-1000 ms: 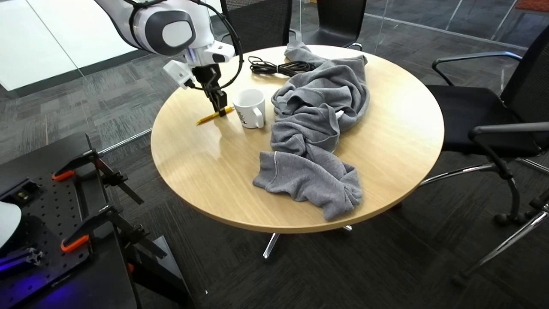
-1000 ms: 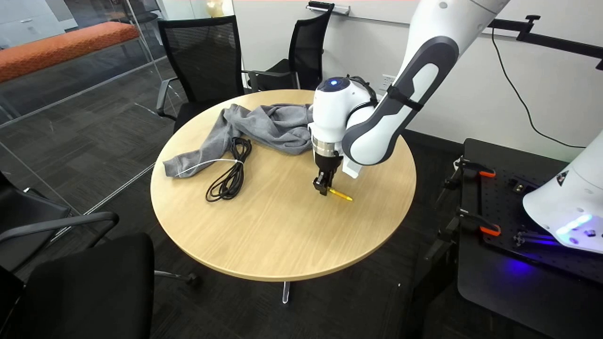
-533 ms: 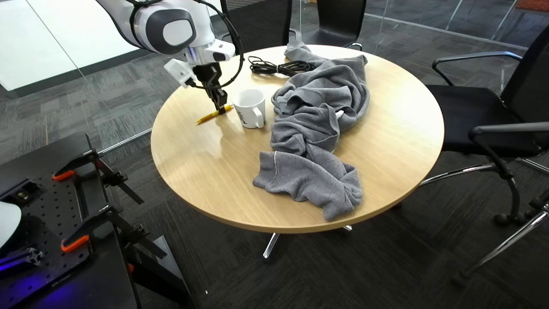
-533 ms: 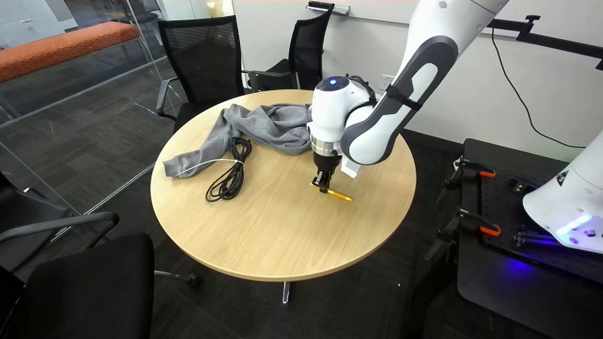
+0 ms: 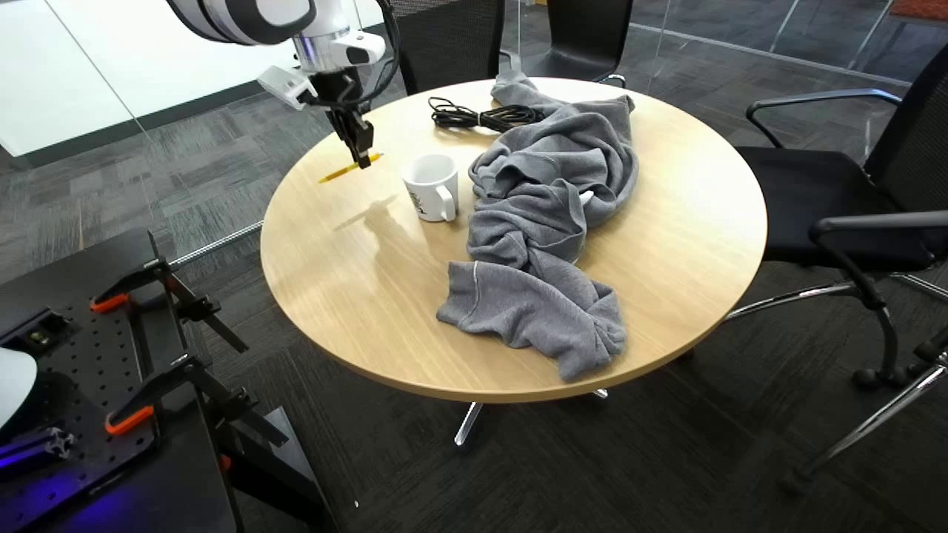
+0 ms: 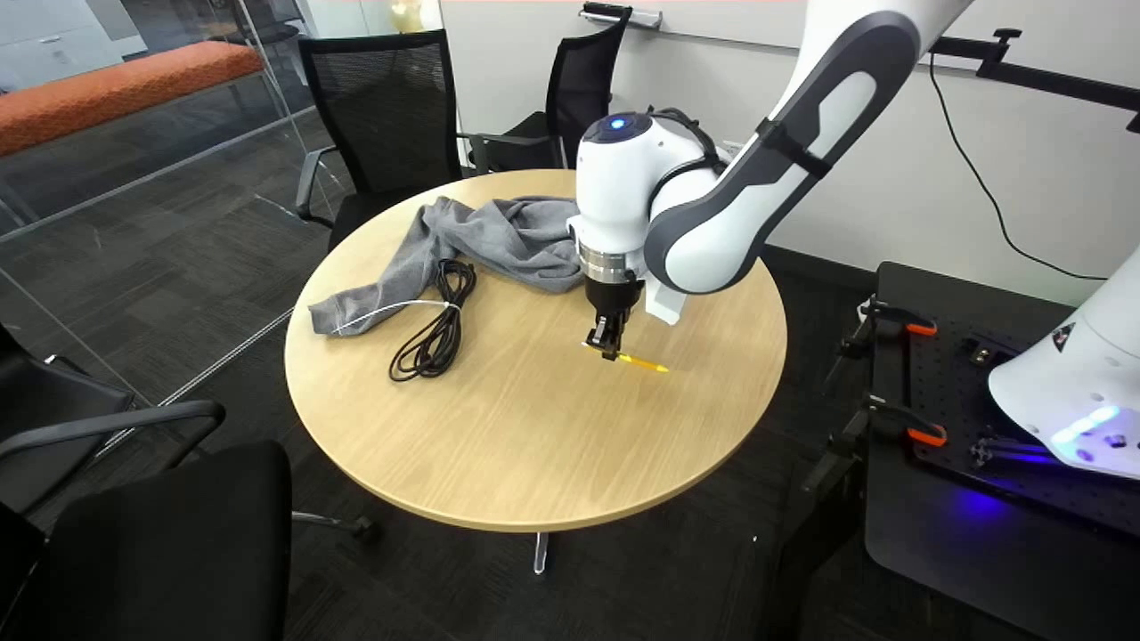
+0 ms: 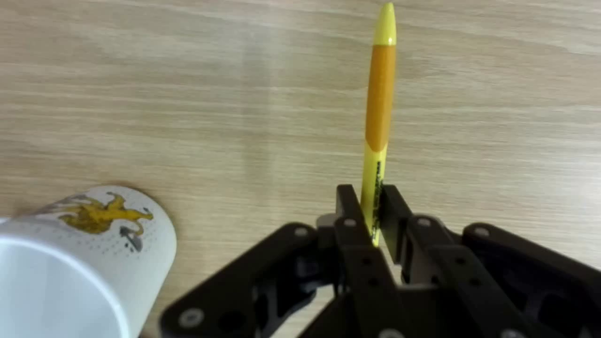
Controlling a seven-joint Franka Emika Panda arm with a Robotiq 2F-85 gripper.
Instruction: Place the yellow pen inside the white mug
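"Start from the left. What stands there?"

"In an exterior view, a black bench point(image 5: 189, 474), with orange-tipped clamps point(image 5: 159, 386) along its edge. Next comes what I have in my grasp."

"Which is?"

"The yellow pen point(image 5: 339, 174). My gripper point(image 5: 363, 160) has its jaws closed on the barrel; in the wrist view a finger pad point(image 7: 350, 206) sits against either side, and the pen's orange section and yellow tip reach out beyond them."

"Resting on the wood, or up?"

"Up. I hold it above the round wooden table point(image 5: 348, 296). Whether it is quite level I can't tell."

"And to the right of it?"

"The white mug point(image 5: 424, 196), upright on the table, near the pen but apart from it. Its handle shows in an exterior view, and the wrist view gives me a yellow figure printed on its wall."

"Go on."

"A bundle of black cable point(image 5: 511, 117), then a crumpled grey garment point(image 5: 533, 303), both lying on the table and seen in both exterior views. At the far right, a black chair point(image 5: 803, 207) stands near the table's edge."
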